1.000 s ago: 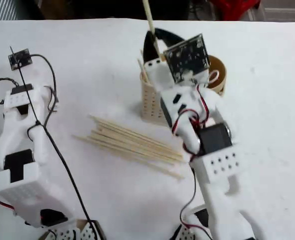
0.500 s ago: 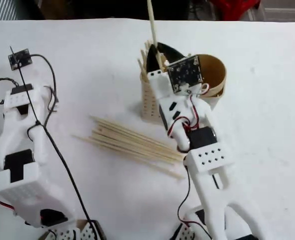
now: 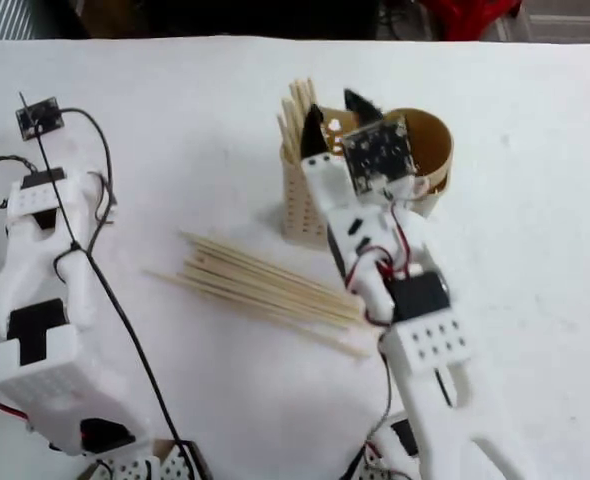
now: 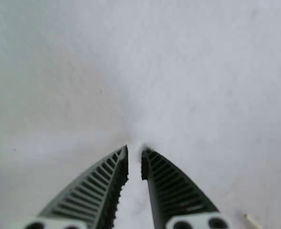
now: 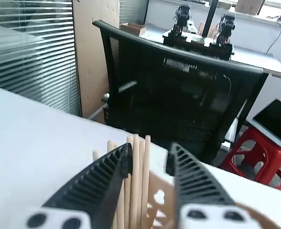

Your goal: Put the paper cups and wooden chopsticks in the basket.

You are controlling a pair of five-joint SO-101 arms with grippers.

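Several wooden chopsticks (image 3: 265, 285) lie in a loose pile on the white table (image 3: 175, 120), to the left of the right arm. More chopsticks (image 3: 297, 108) stand upright in the cream perforated basket (image 3: 300, 205). A brown paper cup (image 3: 433, 140) sits in the right end of the basket, partly hidden by the arm. My right gripper (image 3: 337, 115) hovers open over the basket; in the right wrist view the standing chopsticks (image 5: 139, 176) rise between the fingers of this gripper (image 5: 150, 151) without being clamped. My left gripper (image 4: 135, 152) is shut on nothing, low over bare table.
The left arm (image 3: 35, 280) is folded at the table's left side, with a black cable (image 3: 125, 320) and a small circuit board (image 3: 40, 118) beside it. Behind the table's far edge stand a black mesh chair (image 5: 178, 90) and a red stool (image 5: 259, 152).
The chopstick held upright above the basket has dropped in among the others. The right gripper has opened and shifted slightly over the basket. The left arm has not moved.
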